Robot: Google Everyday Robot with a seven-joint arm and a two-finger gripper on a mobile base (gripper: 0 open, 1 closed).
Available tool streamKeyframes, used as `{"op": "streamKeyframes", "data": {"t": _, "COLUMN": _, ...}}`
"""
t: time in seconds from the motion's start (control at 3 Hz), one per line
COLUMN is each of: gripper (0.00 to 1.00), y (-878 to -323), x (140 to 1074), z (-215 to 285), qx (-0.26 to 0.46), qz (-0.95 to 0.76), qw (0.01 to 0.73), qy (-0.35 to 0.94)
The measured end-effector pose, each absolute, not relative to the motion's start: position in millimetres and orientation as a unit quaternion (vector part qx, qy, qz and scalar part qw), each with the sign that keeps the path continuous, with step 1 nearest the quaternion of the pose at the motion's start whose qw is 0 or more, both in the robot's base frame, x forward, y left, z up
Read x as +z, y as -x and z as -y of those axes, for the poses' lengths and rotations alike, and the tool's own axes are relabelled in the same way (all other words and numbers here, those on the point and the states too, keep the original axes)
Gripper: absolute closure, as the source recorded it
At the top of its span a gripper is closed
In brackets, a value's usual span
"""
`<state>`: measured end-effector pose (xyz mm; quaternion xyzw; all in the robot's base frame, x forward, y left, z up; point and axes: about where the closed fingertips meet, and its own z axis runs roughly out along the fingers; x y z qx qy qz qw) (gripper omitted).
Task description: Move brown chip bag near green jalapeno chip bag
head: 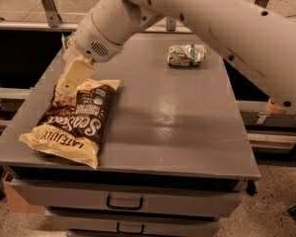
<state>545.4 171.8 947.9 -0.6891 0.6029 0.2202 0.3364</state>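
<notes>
My gripper [65, 84] meets the far corner of the brown chip bag [75, 122], dark with pale yellow ends; grip: cannot tell.

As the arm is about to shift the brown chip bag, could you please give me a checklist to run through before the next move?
Pincer at the brown chip bag's far left corner: ok.
Pincer's hold on the bag: cannot tell.
Green jalapeno chip bag in view: only a sliver; mostly behind the arm.
Bag wholly on the table: ok, close to front edge.
Silver-green packet apart from the bag: ok.
</notes>
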Motion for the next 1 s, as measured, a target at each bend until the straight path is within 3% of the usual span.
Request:
{"op": "streamKeyframes", "data": {"t": 0.33, "gripper": 0.15, "y": -548.9, "x": 927.8, "z": -176.8, "qx": 0.237, "qz": -0.608, "qw": 0.324, "qy": 0.685}}
{"op": "streamKeyframes", "data": {"t": 0.67, "gripper": 0.0, "y": -551.1, "x": 907.1, "z": -182.7, "qx": 0.252, "qz": -0.616, "qw": 0.31, "qy": 0.679}}
{"op": "streamKeyframes", "data": {"t": 1.0, "gripper": 0.0, "y": -553.6, "x": 888.0, "z": -182.5, "qx": 0.259, "qz": -0.629, "qw": 0.301, "qy": 0.668}}
